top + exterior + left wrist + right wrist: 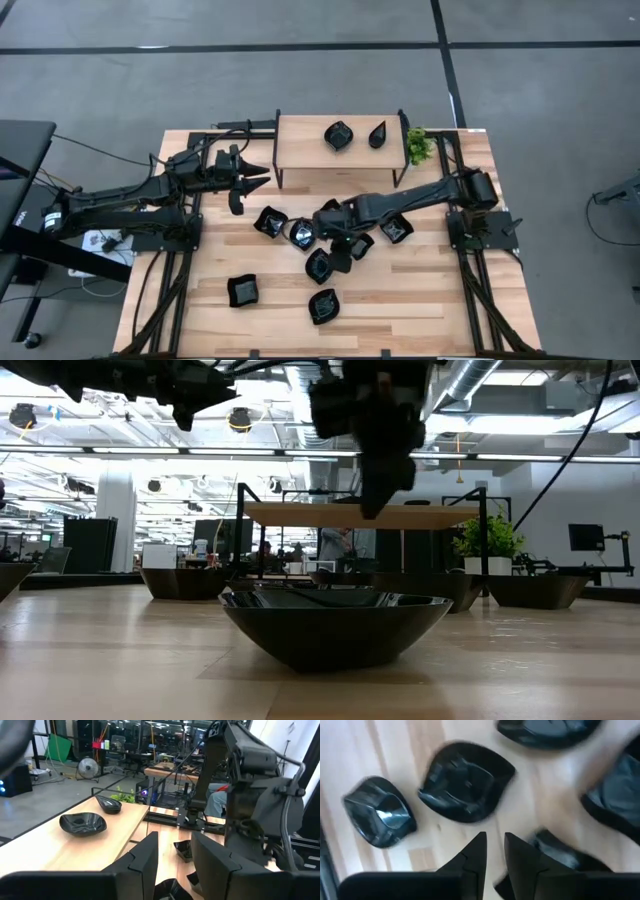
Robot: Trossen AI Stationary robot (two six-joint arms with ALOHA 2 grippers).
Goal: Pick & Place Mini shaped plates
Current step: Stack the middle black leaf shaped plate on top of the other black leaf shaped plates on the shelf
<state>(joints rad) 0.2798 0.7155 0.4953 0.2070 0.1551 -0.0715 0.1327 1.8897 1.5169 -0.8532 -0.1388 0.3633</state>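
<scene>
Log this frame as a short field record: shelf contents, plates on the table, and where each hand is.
shelf: two mini shaped plates, wavy-edged plate and teardrop plate
table: cluster of black plates mid-table, plus two apart near the front, front-left plate and front-centre plate
plant: at the shelf's right end
right hand: over the cluster, empty
left hand: beside the shelf's left end, open, empty

A grey floor (150, 60) fills the upper part of the top-down picture, crossed by dark lines (443, 40). At the left edge stands a black desk (20, 150). In the level picture, long ceiling lights (180, 450) and ducts (480, 380) run across the top, with a white pillar (115, 510) at left and a dark screen (585, 537) at right. Upper left of the left wrist picture shows a fan (87, 768) and what may be a green board (60, 747).
</scene>
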